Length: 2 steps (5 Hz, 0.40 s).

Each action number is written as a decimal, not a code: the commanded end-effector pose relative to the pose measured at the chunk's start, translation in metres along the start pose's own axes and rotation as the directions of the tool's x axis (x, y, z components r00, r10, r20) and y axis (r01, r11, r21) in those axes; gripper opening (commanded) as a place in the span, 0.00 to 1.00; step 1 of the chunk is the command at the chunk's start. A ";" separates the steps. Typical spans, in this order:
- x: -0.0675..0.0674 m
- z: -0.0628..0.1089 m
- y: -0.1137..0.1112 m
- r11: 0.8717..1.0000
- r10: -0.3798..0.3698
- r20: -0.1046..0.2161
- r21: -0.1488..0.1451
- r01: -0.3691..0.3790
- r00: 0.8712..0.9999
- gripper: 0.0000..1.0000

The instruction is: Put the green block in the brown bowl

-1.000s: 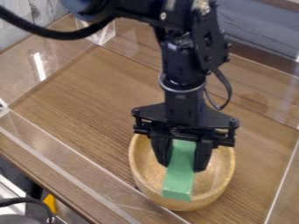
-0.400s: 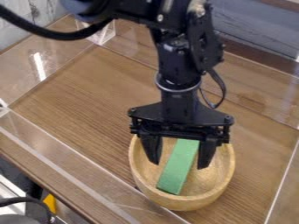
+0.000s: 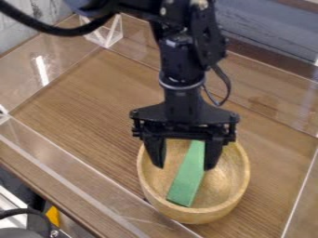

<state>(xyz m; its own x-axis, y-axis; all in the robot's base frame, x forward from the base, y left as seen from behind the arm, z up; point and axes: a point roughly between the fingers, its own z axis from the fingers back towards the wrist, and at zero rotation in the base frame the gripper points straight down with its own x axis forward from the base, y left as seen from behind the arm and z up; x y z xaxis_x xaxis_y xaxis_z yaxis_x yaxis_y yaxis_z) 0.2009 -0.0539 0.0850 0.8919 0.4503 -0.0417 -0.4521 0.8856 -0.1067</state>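
Note:
The green block point(image 3: 188, 176) lies slanted inside the brown bowl point(image 3: 231, 200), its lower end near the bowl's floor and its upper end toward the far rim. My gripper point(image 3: 184, 154) hangs just above the bowl, open, its black fingers point(image 3: 152, 152) spread on either side of the block's upper part without holding it. The arm rises from the gripper toward the top of the view and hides the far rim of the bowl.
The bowl sits on a wooden tabletop point(image 3: 99, 102) enclosed by clear plastic walls point(image 3: 50, 158). A clear stand point(image 3: 110, 35) is at the back left. The table's front edge runs along the lower left.
The gripper went from shut on the green block to open, letting the block drop and lean in the bowl. The arm has lifted slightly and shifted left.

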 end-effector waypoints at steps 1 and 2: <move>0.013 0.012 -0.005 0.999 0.020 0.028 -0.034 -0.019 0.999 1.00; 0.020 0.016 -0.005 0.999 0.037 0.030 -0.041 -0.035 0.999 1.00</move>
<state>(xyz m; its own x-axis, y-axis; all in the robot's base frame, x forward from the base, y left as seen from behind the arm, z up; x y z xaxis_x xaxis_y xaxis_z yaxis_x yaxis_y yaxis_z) 0.2136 -0.0473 0.0920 0.8764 0.4798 -0.0417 -0.4810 0.8679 -0.1241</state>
